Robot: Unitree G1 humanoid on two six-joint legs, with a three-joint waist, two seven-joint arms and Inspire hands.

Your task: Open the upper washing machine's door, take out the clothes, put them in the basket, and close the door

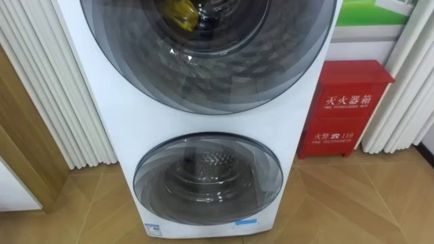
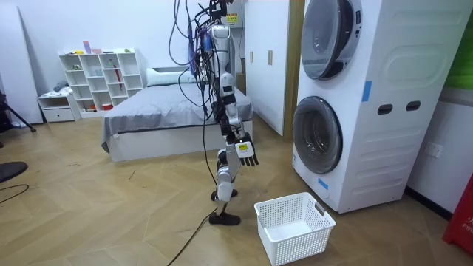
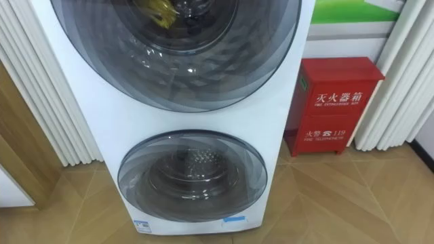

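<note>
I stand a step or two from a white stacked washing machine (image 2: 384,103), facing its two round doors. Behind the glass of the upper door (image 1: 203,68) lies a yellow cloth (image 1: 180,13) in the drum. The lower door (image 1: 207,179) shows a bare metal drum. Both doors look closed. In the room view my right hand (image 2: 246,153) hangs at hip height with relaxed fingers, holding nothing, well short of the machine.
A white laundry basket (image 2: 293,225) stands on the wooden floor between me and the machine. A red fire-equipment box (image 1: 346,108) sits to the machine's right, white curtains (image 1: 54,88) to its left. A bed (image 2: 162,118) and white shelf (image 2: 100,77) lie behind me.
</note>
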